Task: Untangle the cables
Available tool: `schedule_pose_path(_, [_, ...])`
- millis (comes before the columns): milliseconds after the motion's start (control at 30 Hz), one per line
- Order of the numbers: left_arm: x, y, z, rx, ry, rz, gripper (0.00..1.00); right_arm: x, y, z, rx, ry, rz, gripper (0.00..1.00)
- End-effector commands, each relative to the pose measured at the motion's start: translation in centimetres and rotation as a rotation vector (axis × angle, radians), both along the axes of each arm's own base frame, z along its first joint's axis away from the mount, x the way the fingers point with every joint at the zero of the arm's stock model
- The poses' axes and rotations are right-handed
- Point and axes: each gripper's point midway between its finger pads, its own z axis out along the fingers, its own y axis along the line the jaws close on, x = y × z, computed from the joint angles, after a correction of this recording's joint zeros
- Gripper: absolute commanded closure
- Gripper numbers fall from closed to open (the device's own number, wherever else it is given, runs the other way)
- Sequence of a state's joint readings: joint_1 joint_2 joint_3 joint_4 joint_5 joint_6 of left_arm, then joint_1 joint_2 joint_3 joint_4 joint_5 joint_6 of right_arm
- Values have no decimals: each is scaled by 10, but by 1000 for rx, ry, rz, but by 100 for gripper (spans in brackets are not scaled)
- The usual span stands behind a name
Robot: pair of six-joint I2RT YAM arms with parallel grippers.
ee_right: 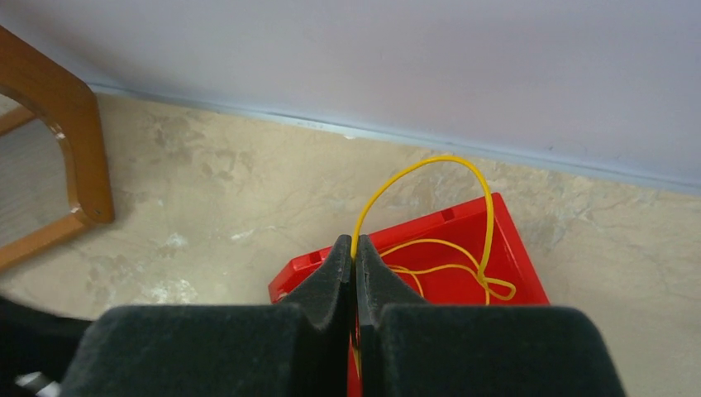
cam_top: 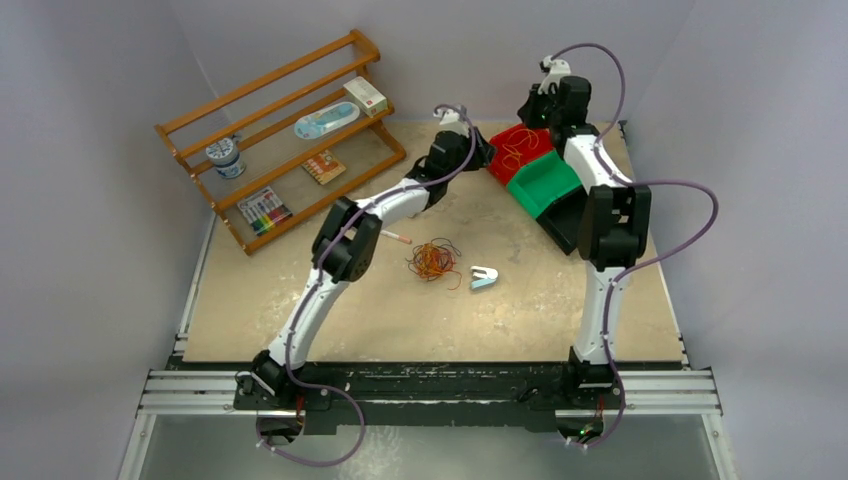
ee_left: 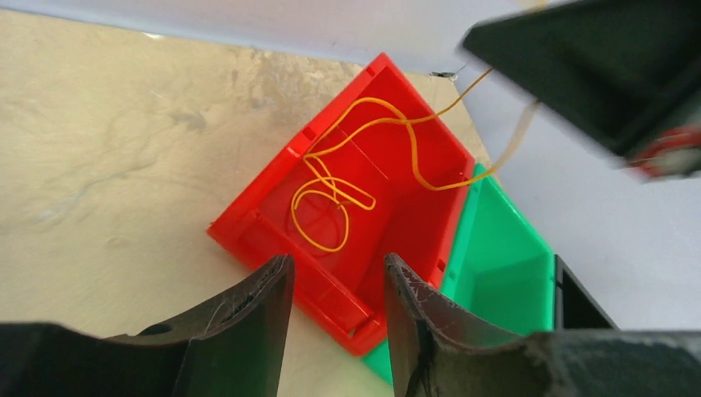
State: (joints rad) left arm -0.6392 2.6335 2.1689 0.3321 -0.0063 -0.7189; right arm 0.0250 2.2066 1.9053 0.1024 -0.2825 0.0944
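A fist-sized tangle of orange, red-orange and dark cables (cam_top: pixel 433 259) lies mid-table. A single yellow-orange cable (ee_left: pixel 339 186) lies looped in the red bin (ee_left: pixel 273 207), seen too in the top view (cam_top: pixel 516 150) and in the right wrist view (ee_right: pixel 450 211). My right gripper (ee_right: pixel 354 248) is shut on one end of this yellow cable, above the bin (ee_right: pixel 512 256); in the top view it is at the back (cam_top: pixel 538 100). My left gripper (ee_left: pixel 335 285) is open and empty, hovering over the bin's near corner; the top view shows it (cam_top: pixel 484 150) just left of the bin.
A green bin (cam_top: pixel 545 180) and a black bin (cam_top: pixel 565 222) sit beside the red one. A wooden rack (cam_top: pixel 285 135) with small items stands at back left. A small white-blue clip (cam_top: pixel 484 277) and a pen-like stick (cam_top: pixel 397 237) lie near the tangle.
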Motion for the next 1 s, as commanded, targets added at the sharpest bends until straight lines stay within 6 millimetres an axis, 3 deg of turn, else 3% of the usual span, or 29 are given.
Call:
schedule_pose_path(0, [-12, 35, 150, -81, -230, 61, 57, 7, 4, -24, -11, 48, 50, 100])
schedule_pose_path(233, [-29, 94, 174, -93, -217, 175, 58, 19, 2, -65, -46, 123, 48, 98])
schedule_pose_path(533, [-39, 135, 188, -46, -204, 232, 59, 14, 7, -100, -126, 203, 85, 91])
schedule_pose_path(800, [-51, 171, 180, 16, -171, 314, 61, -2, 40, -126, -245, 260, 192, 75])
schedule_pose_path(967, [-65, 196, 180, 70, -163, 384, 61, -16, 61, -135, -308, 280, 257, 71])
